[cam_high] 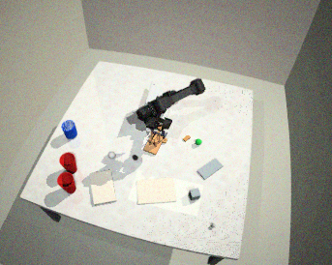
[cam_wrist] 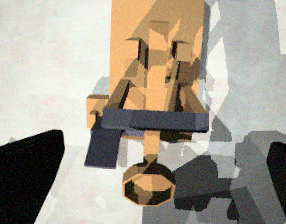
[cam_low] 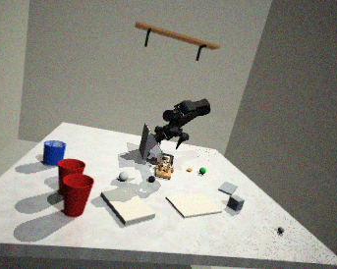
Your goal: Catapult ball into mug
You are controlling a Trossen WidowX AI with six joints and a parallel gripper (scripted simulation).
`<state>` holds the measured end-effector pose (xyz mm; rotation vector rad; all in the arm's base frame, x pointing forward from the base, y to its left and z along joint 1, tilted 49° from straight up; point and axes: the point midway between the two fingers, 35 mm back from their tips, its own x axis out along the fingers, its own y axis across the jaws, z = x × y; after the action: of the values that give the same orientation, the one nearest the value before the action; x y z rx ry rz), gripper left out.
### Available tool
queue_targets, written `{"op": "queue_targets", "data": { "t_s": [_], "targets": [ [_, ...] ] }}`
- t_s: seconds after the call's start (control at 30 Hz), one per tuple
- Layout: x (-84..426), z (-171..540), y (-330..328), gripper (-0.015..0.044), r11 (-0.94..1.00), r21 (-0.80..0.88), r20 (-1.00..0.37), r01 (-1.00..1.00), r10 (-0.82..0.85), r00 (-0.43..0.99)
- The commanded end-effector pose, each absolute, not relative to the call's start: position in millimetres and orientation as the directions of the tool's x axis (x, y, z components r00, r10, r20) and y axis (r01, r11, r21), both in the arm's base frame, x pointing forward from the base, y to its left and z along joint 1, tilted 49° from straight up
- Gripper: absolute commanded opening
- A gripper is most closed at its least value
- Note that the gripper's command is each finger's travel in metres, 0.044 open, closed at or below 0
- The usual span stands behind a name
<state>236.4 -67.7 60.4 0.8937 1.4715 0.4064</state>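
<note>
The orange catapult (cam_high: pixel 152 147) (cam_low: pixel 163 173) (cam_wrist: pixel 128 22) stands mid-table. In the wrist view, its dark crossbar (cam_wrist: pixel 154 120) spans the throwing arm, and the small round cup (cam_wrist: pixel 148 189) sticks out past it. No ball shows in the cup, though its inside is partly shaded. My gripper (cam_high: pixel 159 128) (cam_low: pixel 169 145) (cam_wrist: pixel 170 148) is open and empty above the cup end, one finger on each side in the wrist view. The blue mug (cam_high: pixel 69 130) (cam_low: pixel 54 153) stands upright at the far left. A white ball (cam_high: pixel 111 155) (cam_low: pixel 123 176), a black ball (cam_high: pixel 135 157) (cam_low: pixel 151 179) and a green ball (cam_high: pixel 198 142) (cam_low: pixel 202 171) lie around the catapult.
Red cups (cam_high: pixel 68 162) (cam_low: pixel 78 196) stand left. Pale boards (cam_high: pixel 103 190) (cam_low: pixel 194 205) lie in front. A grey plate (cam_high: pixel 210 168) (cam_low: pixel 228 188), grey cube (cam_high: pixel 195 193) (cam_low: pixel 236 202) and orange block (cam_high: pixel 186 138) (cam_low: pixel 189 170) are right. A grey panel (cam_low: pixel 145 142) stands behind the catapult.
</note>
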Motion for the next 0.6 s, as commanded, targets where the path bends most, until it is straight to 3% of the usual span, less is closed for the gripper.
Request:
{"op": "queue_targets", "data": {
  "t_s": [0.0,0.57],
  "targets": [
    [274.7,48.5,-63.6,0.0440,0.619,0.737,-0.663,0.270,0.741,0.109],
    [283.4,14.6,-25.3,0.0440,0.617,0.739,-0.660,0.269,0.743,0.110]
  ]
}}
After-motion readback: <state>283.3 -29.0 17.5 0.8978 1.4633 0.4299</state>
